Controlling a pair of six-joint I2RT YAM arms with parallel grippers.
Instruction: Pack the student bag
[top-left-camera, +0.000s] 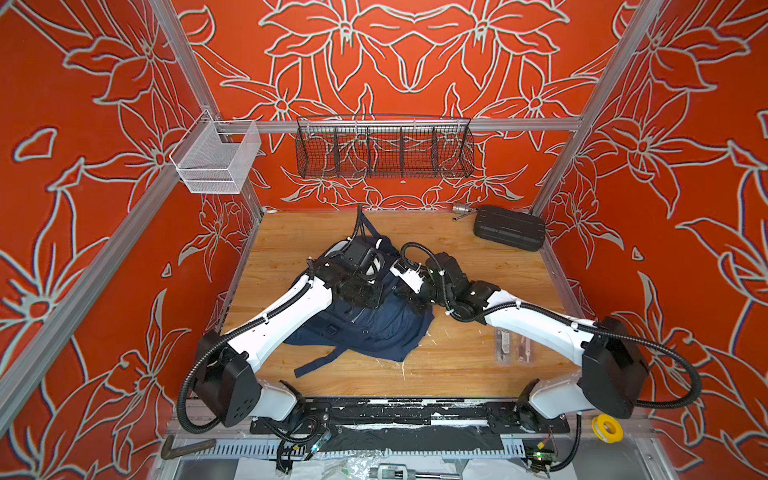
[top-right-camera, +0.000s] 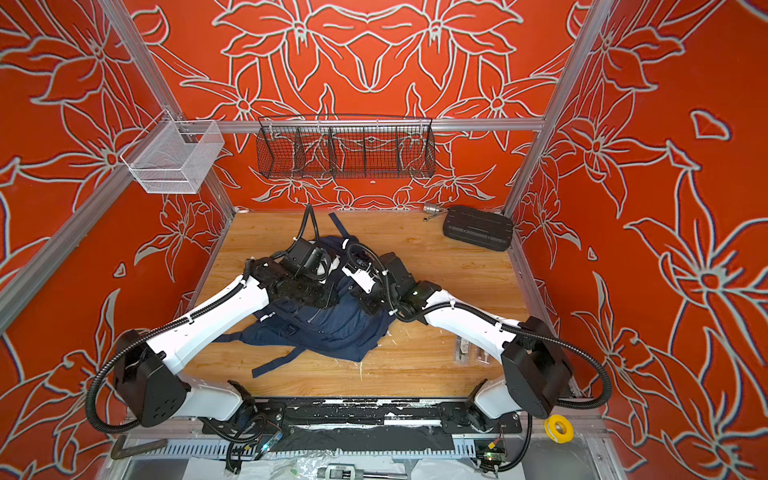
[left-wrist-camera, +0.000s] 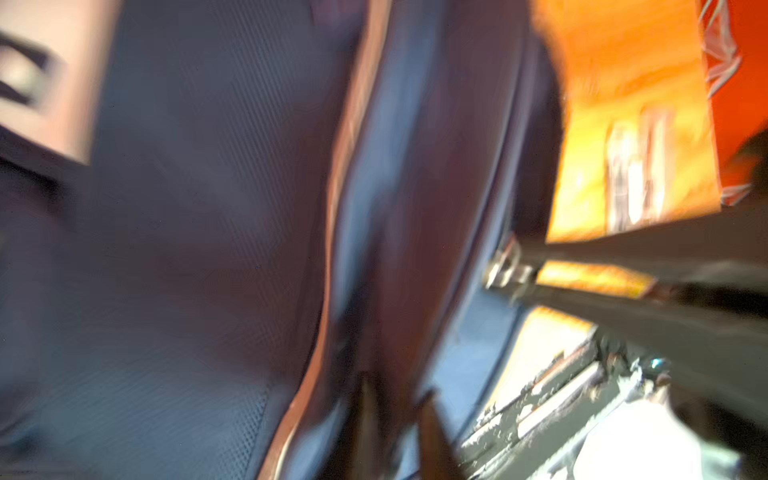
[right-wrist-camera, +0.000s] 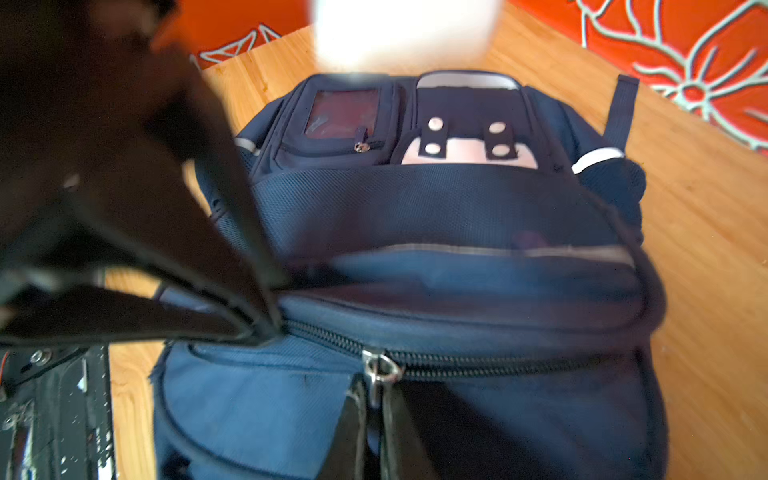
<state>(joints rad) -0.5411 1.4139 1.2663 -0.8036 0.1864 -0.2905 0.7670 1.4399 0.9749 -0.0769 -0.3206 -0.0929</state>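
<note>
item: large navy blue fabric student bag (top-left-camera: 374, 328), lying mid-way on the light wooden table (top-left-camera: 457, 249). my right gripper (right-wrist-camera: 374, 401): pinched shut on the small silver metal zip pull (right-wrist-camera: 380, 368). my left gripper (left-wrist-camera: 397, 388): against the bag's cloth, slightly open, any opening or closing motion unreadable through blur. risk: the pull slips out, or the bag drags, if left's hold is loose.

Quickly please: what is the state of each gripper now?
Left gripper: slightly open, whether it is moving cannot be told, blurred; tips at the student bag.
Right gripper: closed on the zipper pull.
</note>
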